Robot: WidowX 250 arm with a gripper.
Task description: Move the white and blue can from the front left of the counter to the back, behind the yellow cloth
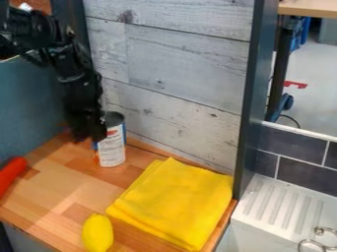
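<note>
Your black two-finger gripper [89, 135] is down at the can's 10 o'clock side; can't tell if it's wide, narrow or holding. White-labelled metal can [112, 146] stands upright on the wooden counter [62, 178]. My read: positioning looks done, lift not. Contact unclear. Your black arm [74, 69] comes in from 10 o'clock, wrist pitched steeply down. From the can: folded yellow cloth [176, 201] toward 4–5, yellow lemon-shaped object [97, 233] at 6, red-orange object [9, 173] at 8.
</note>
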